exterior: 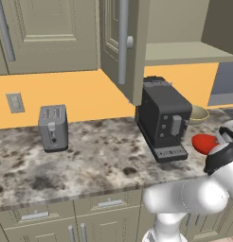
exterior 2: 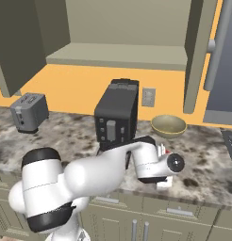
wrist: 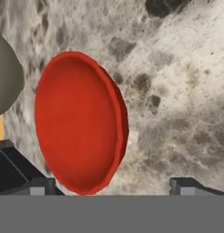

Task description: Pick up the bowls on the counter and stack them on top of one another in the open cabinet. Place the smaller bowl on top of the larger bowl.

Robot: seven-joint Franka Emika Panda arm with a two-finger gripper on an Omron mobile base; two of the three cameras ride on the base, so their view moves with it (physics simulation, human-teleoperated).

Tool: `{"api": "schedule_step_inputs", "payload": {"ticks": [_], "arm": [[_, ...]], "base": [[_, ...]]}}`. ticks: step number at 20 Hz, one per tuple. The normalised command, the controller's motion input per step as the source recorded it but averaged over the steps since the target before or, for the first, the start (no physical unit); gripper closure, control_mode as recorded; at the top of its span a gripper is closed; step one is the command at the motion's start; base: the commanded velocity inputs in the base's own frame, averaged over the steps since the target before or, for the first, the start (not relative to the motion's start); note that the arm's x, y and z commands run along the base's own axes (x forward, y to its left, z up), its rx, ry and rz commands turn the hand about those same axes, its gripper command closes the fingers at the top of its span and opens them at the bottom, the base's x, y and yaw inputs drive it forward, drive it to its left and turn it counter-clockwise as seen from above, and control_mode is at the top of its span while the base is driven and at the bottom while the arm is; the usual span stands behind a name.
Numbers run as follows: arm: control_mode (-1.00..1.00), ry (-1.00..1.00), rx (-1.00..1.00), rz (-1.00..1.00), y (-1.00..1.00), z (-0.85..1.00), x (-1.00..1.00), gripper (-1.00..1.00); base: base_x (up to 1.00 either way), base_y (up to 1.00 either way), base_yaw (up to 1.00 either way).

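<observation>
The smaller bowl [wrist: 79,123], bright red and glossy, sits on the mottled counter [wrist: 177,91] right under my hand. It also shows as the red bowl [exterior: 202,143] to the right of the coffee machine. My gripper [wrist: 112,187] hangs open above it. The bowl's near rim lies between the two dark fingertips [wrist: 41,185], closer to the left one. The larger tan bowl [exterior 2: 168,125] stands farther back by the wall, and its edge shows as the tan bowl [wrist: 4,77]. The cabinet [exterior 2: 118,55] stands open above, its shelf bare.
A black coffee machine [exterior: 163,118] stands just left of the bowls, under the open cabinet door [exterior: 123,47]. A grey toaster [exterior: 53,127] sits far to the left. A wall socket [exterior 2: 148,97] is behind the machine. Drawer units run below the counter edge.
</observation>
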Motion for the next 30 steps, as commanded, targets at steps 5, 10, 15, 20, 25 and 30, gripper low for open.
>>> {"api": "schedule_step_inputs", "payload": {"ticks": [5,10,15,20,25,30], "arm": [[-1.00,0.00,0.01,-0.01,-0.11,-0.18,0.05,-1.00],[-1.00,0.00,0.01,-0.01,-0.01,-0.16,0.08,-1.00],[-1.00,0.00,0.00,0.00,0.00,-0.15,0.13,-1.00],[-1.00,0.00,0.00,0.00,0.00,-0.15,0.13,-1.00],[-1.00,0.00,0.00,-0.01,0.00,-0.15,0.13,-1.00],[-1.00,0.00,0.00,-0.01,0.00,-0.14,0.13,1.00]], "base": [[0.00,0.00,0.00],[0.00,0.00,0.00],[0.00,0.00,0.00],[0.00,0.00,0.00],[0.00,0.00,0.00],[0.00,0.00,0.00]]}}
